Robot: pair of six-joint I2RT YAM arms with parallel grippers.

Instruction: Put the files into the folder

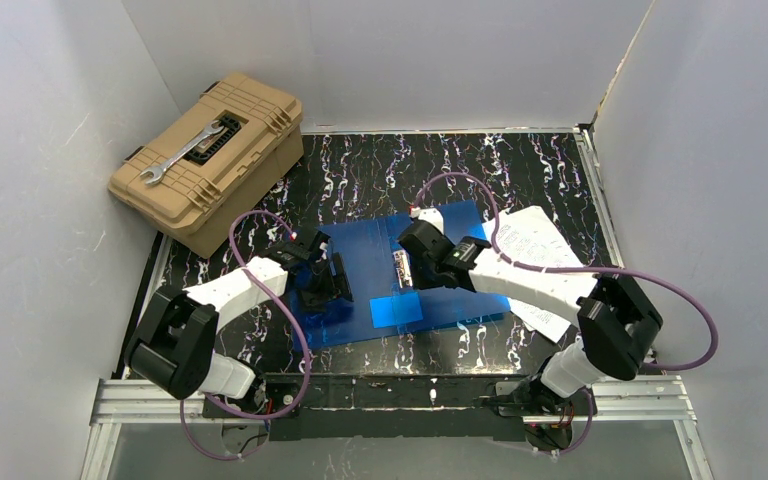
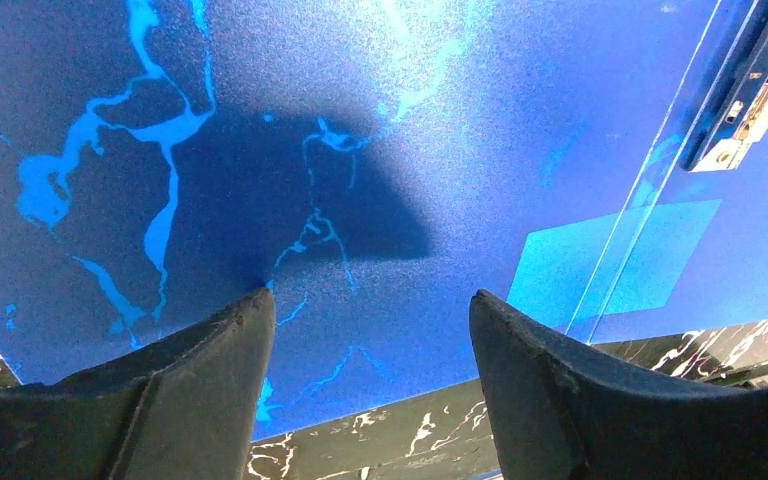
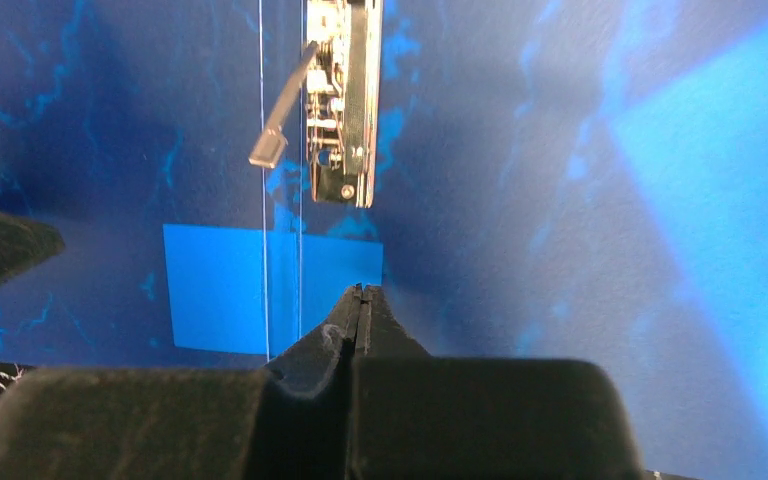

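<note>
Just under the left gripper [image 2: 370,300], the folder [image 1: 370,250] is lying open and flat on the marbled table [image 1: 520,170]. The jaws are standing wide apart, gripping nothing. Ahead to its right a light-blue square [image 2: 620,260] is showing, then a metal clip [image 3: 338,110] on the spine. The right gripper [image 3: 361,292] is hovering over that spine, fingers pressed together and empty. On its outer side the files [image 1: 535,240] are lying at the folder's edge, partly under the right arm. Far beyond the left arm, a tan toolbox [image 1: 210,170] is carrying a wrench [image 1: 182,155]. Both arms are reaching inward, wrists tilting down.
</note>
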